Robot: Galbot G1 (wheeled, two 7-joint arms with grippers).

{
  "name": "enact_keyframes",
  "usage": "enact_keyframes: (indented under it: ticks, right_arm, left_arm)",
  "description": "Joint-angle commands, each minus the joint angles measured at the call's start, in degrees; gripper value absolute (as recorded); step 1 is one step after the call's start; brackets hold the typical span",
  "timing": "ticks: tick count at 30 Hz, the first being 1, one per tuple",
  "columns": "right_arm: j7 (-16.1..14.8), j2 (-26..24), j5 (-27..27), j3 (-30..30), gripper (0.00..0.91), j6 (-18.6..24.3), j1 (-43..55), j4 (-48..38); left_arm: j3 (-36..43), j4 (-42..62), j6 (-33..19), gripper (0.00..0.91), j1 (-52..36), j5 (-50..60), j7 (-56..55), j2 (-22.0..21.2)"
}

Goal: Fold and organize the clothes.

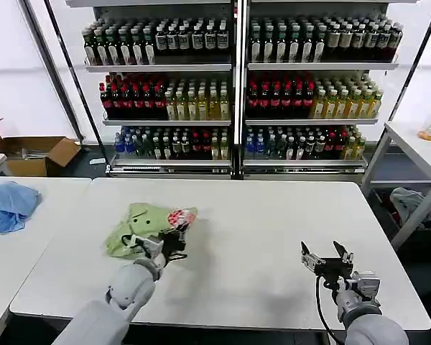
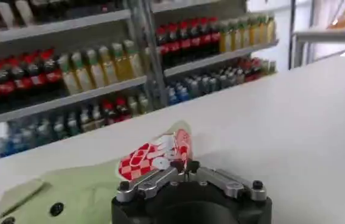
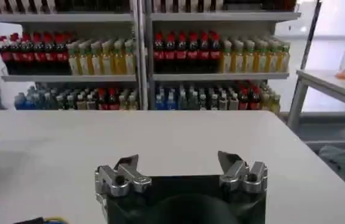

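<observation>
Left pincer point(image 1: 174, 243) clamps the crumpled T-shirt point(image 1: 145, 224), lying left-right.

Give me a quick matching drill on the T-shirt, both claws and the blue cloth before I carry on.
Things:
1. light green T-shirt
2. left claw
3. right claw
4. light blue cloth

States:
A. open over bare tabletop
B. heaped on the neighbouring table, to the robot's left
C. shut on the printed fabric
D. crumpled on the white table

Pairs: 1-D, 2-C, 3-A, 4-B
</observation>
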Motion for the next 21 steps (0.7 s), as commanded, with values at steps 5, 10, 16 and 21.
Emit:
enact_keyframes:
  ticks: [5,10,16,21]
  right_arm:
    - [-0.43,-1.14,0.48,-3.76,0.907,-0.03,4.42,-1.86]
    - [-0.31,-0.72,2.10,-9.72,0.907,-0.07,10.62,-4.78]
    - [1.63,3.19,6.94,-21.19,0.907,-0.46,23.65,-11.92]
    - [3.19,7.19,14.05,-29.83,0.907,-0.45,34.09,-19.92]
  left_arm:
    - [2.26,-1.18,-6.68,0.907,-3.15,-16.72,-3.73,-6.05]
    - [-4.47,-7.12,-7.10,0.907,2.84,-20.06,-4.61,-2.84]
    - [-17.17,-10.49,-9.81,0.907,9.76,-20.75,-6.20,2.33]
    - [-26.61,-11.48,-10.29,0.907,14.06,-20.78,-6.92,5.50]
